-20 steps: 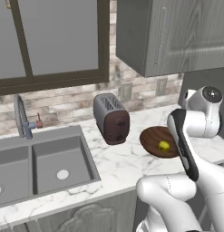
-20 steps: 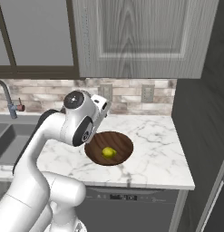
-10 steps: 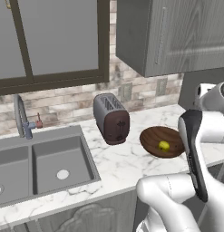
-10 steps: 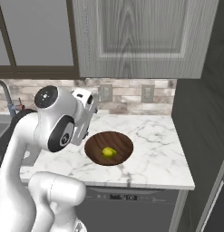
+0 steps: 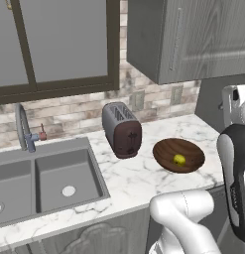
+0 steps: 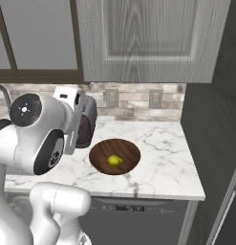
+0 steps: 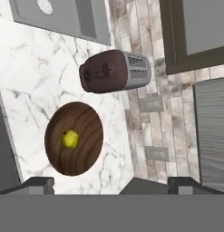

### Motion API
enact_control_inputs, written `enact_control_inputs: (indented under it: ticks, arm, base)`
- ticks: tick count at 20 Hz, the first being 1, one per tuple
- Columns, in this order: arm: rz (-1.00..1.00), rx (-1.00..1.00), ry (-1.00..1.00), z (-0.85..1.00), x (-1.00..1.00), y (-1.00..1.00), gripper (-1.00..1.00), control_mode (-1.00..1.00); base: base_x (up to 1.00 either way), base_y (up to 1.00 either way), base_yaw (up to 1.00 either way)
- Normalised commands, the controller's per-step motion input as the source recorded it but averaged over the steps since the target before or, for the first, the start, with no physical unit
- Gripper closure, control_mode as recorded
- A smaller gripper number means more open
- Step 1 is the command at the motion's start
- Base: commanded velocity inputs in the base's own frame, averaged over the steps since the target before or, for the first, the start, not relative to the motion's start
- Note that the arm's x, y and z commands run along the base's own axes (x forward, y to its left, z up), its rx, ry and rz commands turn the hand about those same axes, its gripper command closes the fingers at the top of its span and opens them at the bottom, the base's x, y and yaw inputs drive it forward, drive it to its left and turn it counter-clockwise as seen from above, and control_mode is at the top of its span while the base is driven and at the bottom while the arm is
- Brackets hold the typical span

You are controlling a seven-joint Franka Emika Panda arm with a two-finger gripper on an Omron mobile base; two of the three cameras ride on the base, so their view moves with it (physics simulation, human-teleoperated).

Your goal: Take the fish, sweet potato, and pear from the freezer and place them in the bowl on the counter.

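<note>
Freezer is cut off at frame edge (door not discernible). Gripper is seen wide open w/ nothing held, drawn back from bowl containing pear.

No text, label, brand, number or sign can be read anywhere in these views. The toaster carries only a dark lever and a knob on its end face, with no lettering that can be made out. The wall outlets on the brick backsplash are blank plates. The strip of small marks on the appliance front below the tabletop is too fine to read.
</note>
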Motion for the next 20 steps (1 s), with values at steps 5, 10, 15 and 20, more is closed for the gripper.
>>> enact_control_inputs:
  ticks: [5, 10, 15, 20]
  arm:
    - [0.06, -0.07, -0.17, 0.08, -0.15, 0.46, -1.00, -1.00]
    - [0.00, -0.04, -0.13, 0.15, -0.17, 0.12, -1.00, -1.00]
    - [-0.01, -0.03, -0.08, 0.23, -0.22, 0.19, -1.00, -1.00]
    - [0.00, 0.00, -0.01, 0.31, -0.07, 0.26, -1.00, -1.00]
  base:
    - [0.00, 0.00, 0.00]
    - [0.00, 0.00, 0.00]
    - [0.00, 0.00, 0.00]
    - [0.00, 0.00, 0.00]
